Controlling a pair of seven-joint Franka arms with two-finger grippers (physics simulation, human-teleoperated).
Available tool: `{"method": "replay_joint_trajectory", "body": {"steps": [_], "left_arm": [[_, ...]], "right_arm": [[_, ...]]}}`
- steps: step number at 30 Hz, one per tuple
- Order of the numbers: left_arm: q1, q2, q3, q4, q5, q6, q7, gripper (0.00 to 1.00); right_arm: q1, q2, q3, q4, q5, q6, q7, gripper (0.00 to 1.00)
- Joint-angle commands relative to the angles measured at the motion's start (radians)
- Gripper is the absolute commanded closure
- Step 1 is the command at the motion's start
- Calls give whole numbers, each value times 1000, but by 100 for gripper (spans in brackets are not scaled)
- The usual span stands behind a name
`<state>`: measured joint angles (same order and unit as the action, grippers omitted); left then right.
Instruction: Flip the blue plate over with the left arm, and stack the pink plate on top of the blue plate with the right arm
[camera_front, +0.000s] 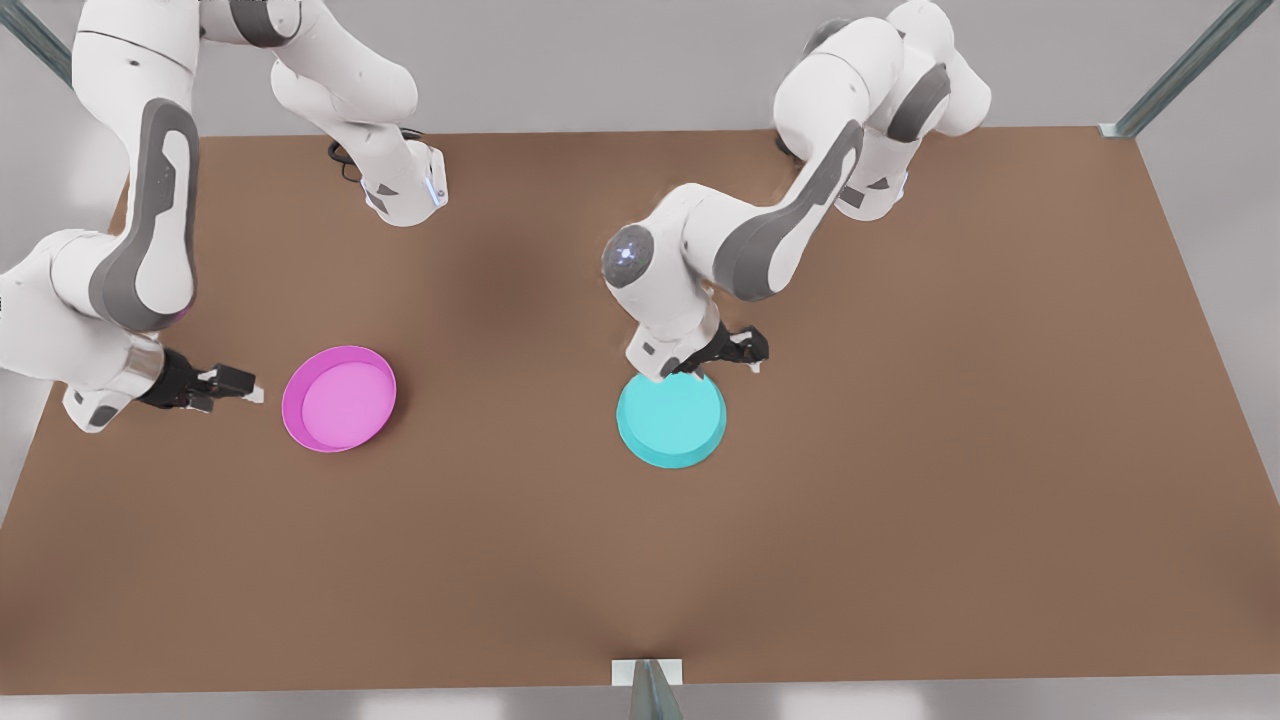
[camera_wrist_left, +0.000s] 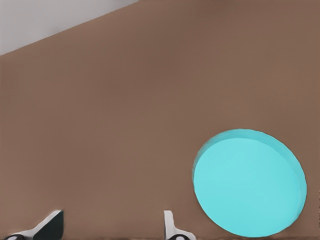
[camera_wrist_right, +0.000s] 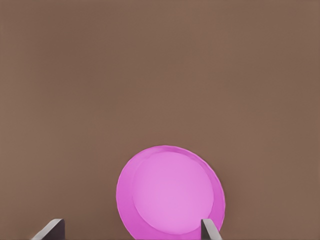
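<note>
Blue plate (camera_front: 671, 421) lies mid tabletop (camera_front: 900, 450), base up. Left claw (camera_wrist_left: 112, 227) wide, just behind its far rim. Right claw (camera_front: 240, 385) wide, w/ pink plate (camera_front: 339, 398) beside it. Grab pink's rim square.

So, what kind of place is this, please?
Probably a simulated robot test bench, not a home: a bare brown table, metal frame posts at its edges, and two plates, pink and blue, laid out for two arms.
</note>
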<state>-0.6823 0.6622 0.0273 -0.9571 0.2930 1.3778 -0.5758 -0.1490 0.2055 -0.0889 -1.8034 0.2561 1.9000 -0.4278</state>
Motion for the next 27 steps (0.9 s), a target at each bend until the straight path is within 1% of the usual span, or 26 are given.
{"method": "replay_joint_trajectory", "body": {"steps": [1,2,4,6,7,8,9,10,11,13,14,15,17,18,20,22,24,27], "left_arm": [[38,-9,-1,0,-279,-13,43,0],[138,-24,-1,0,-304,-46,140,0],[280,-62,9,-2,-299,-108,304,0],[299,-92,103,-2,-298,-161,369,0],[342,-144,111,-46,-295,-164,373,0],[389,-194,85,-94,-296,-158,372,0],[503,-219,-30,-101,-282,-160,369,0],[535,-225,-75,-101,-243,-163,367,0],[590,-227,-151,-107,-192,-161,355,0],[624,-240,-161,-134,-193,-142,353,0],[647,-295,-173,-225,-192,-67,356,0],[647,-300,-171,-238,-190,-52,358,0],[647,-302,-164,-232,-189,-62,363,0],[647,-302,-162,-233,-189,-63,356,0],[647,-294,-162,-235,-189,-75,349,0],[647,-285,-162,-236,-187,-72,350,0],[647,-279,-162,-236,-187,-72,352,0],[649,-273,-162,-238,-189,-72,352,0]], "right_arm": [[5,11,0,-7,12,4,-3,0],[5,20,-6,-27,14,22,-26,0],[2,26,-29,-106,57,103,-98,0],[-1,55,-58,-131,60,119,-143,0],[-9,68,-72,-162,60,122,-177,0],[-20,78,-78,-178,58,139,-270,0],[-20,83,-92,-228,58,189,-310,0],[-29,97,-97,-244,58,191,-312,0],[-32,123,-112,-244,60,203,-376,0],[-32,167,-115,-244,60,269,-440,0],[-30,193,-117,-243,60,271,-454,0],[-24,212,-117,-234,60,274,-457,0],[-18,236,-117,-221,81,272,-482,0],[-18,265,-137,-208,201,269,-584,0],[-18,287,-137,-197,232,261,-637,0],[-26,299,-146,-191,308,255,-717,0],[-43,350,-144,-172,377,255,-804,0],[-53,370,-144,-178,390,238,-821,1]]}}
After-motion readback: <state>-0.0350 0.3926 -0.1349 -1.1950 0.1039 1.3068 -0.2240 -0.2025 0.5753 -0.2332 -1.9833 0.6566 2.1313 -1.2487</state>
